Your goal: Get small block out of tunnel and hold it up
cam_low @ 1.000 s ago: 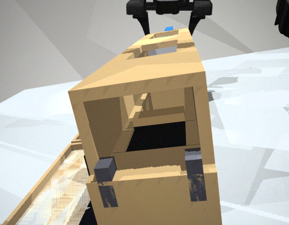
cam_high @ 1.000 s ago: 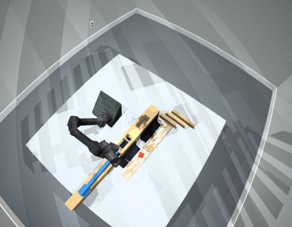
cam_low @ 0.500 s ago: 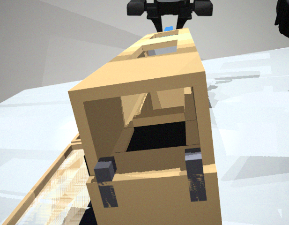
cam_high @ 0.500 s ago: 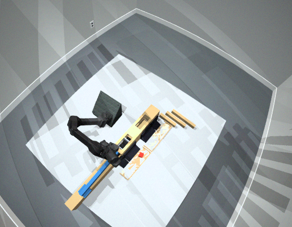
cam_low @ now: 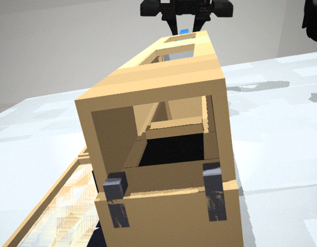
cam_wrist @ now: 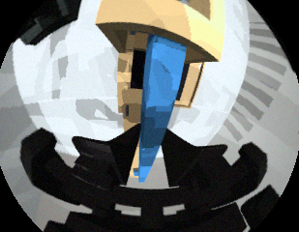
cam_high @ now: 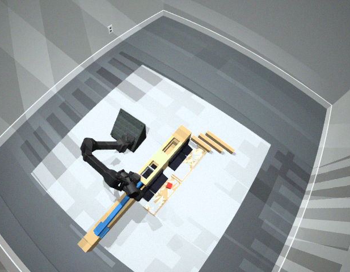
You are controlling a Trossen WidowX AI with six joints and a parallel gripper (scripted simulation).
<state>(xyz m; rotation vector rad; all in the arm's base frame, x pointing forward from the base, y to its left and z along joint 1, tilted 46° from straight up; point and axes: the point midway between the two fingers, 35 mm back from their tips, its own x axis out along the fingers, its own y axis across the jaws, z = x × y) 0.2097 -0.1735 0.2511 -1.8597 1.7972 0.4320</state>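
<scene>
The wooden tunnel (cam_high: 160, 154) (cam_low: 150, 80) (cam_wrist: 164, 16) has two windows in its roof. The long blue handle (cam_high: 113, 215) (cam_low: 184, 31) (cam_wrist: 164, 77) sticks out of its near end and lies along a wooden rail (cam_high: 87, 242). My gripper (cam_low: 184, 33) (cam_wrist: 149, 127) is shut on the blue handle, just outside the tunnel mouth. A dark and pale piece (cam_high: 147, 171), perhaps the cage, shows through the window nearer my gripper. A small red block (cam_high: 169, 185) lies in a shallow tray (cam_high: 168, 197) beside the tunnel, outside it.
Three loose wooden rods (cam_high: 201, 143) (cam_high: 210, 143) (cam_high: 220, 142) lie by the tunnel's far end. Dark panels (cam_high: 177, 161) (cam_high: 157, 182) stand along the tray side. A second shallow tray (cam_low: 49, 197) lies farther along. A dark green wedge-shaped block (cam_high: 129, 126) stands by the arm's base.
</scene>
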